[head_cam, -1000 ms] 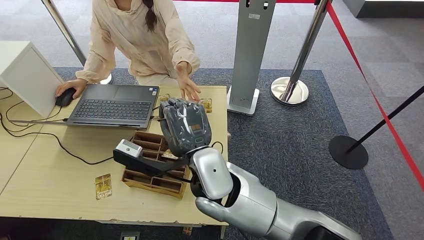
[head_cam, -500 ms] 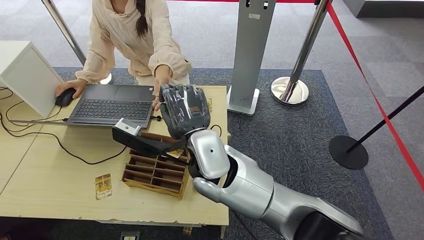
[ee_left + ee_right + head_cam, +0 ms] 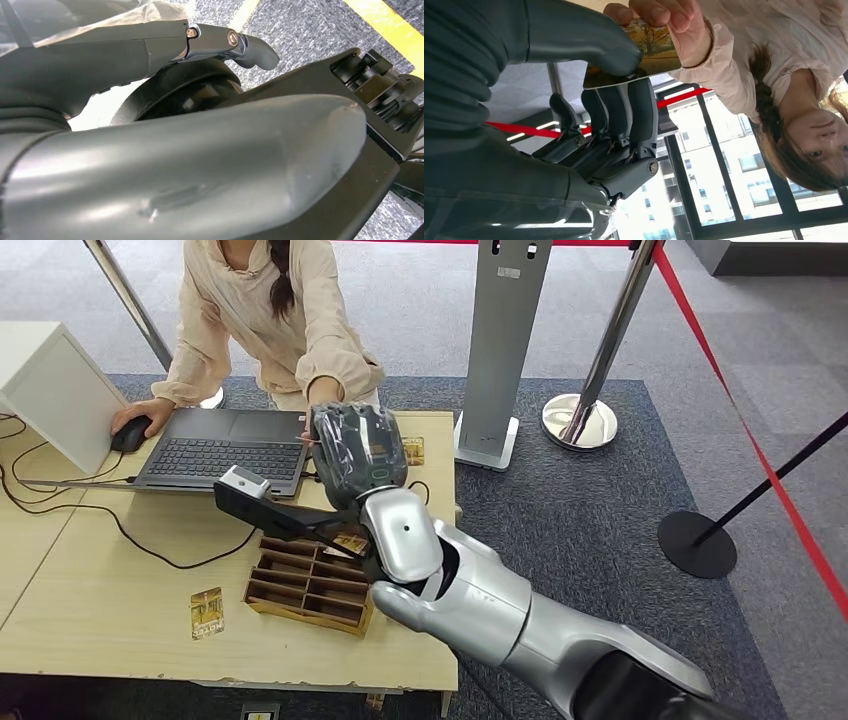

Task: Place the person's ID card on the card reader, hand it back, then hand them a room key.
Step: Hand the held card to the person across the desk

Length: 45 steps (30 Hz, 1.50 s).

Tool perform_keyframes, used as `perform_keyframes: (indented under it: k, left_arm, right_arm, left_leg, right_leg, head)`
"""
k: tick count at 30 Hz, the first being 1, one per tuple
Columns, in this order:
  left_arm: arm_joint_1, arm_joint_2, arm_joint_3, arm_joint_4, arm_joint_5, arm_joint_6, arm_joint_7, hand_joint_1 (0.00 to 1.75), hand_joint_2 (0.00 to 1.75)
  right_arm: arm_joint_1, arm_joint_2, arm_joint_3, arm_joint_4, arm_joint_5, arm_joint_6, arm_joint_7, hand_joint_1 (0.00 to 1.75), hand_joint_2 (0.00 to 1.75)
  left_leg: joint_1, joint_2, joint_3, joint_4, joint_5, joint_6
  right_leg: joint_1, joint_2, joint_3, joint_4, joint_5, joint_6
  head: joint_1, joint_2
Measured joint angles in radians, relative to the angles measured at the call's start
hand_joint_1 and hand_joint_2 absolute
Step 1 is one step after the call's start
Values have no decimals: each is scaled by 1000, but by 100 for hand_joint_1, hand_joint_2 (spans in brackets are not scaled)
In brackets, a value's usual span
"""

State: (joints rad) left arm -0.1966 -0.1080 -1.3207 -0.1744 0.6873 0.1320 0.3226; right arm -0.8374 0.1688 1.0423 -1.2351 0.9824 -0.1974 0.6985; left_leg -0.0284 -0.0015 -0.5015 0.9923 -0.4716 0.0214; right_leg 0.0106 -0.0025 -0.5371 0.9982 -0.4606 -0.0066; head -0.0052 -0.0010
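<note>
Holding a card (image 3: 644,52) between its thick thumb and darker fingers (image 3: 642,112), the right hand (image 3: 358,452) sits raised at the centre of the head view, above the far edge of the desk (image 3: 100,610). In the right wrist view the card carries a yellow-brown picture, and the person's hand (image 3: 664,20) pinches its other end, so both hold it at once. I cannot tell whether this card is the ID card or a room key.

The person (image 3: 270,320) sits at the upper left of the head frame in a pale top, other hand on a mouse (image 3: 130,433) beside an open laptop (image 3: 225,450).

Left hand (image 3: 175,150): seen close in its wrist view, thumb and one finger extended over grey carpet; it is released.

A wooden compartment tray (image 3: 310,585) sits on the desk below the right arm, a card lying in one upper compartment. Another card (image 3: 207,612) lies flat on the desk to the tray's left, a third (image 3: 412,449) near the far desk edge just right of the right hand.
</note>
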Motion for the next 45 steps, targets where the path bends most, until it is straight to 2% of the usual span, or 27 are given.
perform_keyframes:
  k: [1,17,21,26,29,36,45]
  left_arm:
    - [0,0,0,0,0,0,0,0,0]
    - [0,-1,0,2,-1,0,-1,0,0]
    - [1,-2,0,6,10,6,-9,0,0]
    - [5,-2,2,7,24,21,-20,0,0]
    - [8,-2,5,7,34,29,-28,0,0]
    - [15,-2,10,8,49,42,-46,0,0]
    - [18,-2,18,8,52,52,-51,0,0]
  right_arm:
    - [-2,2,0,6,-2,-1,0,2,175]
    - [-6,10,10,47,-29,-61,-14,0,175]
    - [62,-15,17,-25,-6,-154,-39,0,175]
    - [157,-72,7,-142,33,-168,-39,0,175]
    - [237,-118,-13,-216,21,-216,-56,0,175]
    - [446,-209,-106,-321,-143,-414,-190,0,175]
    - [584,-258,-200,-316,-276,-434,-266,0,175]
  left_leg:
    - [0,0,0,0,0,0]
    - [0,0,0,0,0,0]
    - [0,0,0,0,0,0]
    - [0,0,0,0,0,0]
    - [-1,0,1,0,0,0]
    - [-1,0,0,0,-1,1]
    - [-1,0,0,0,-1,1]
  right_leg:
    - [0,0,0,0,0,0]
    - [0,0,0,0,0,0]
    - [0,0,0,0,0,0]
    - [0,0,0,-1,0,0]
    - [0,0,0,-1,0,0]
    - [-1,0,0,-1,0,1]
    - [0,0,0,-1,0,1]
  head:
    - [0,0]
    - [0,0]
    - [0,0]
    - [0,0]
    - [0,0]
    - [0,0]
    - [0,0]
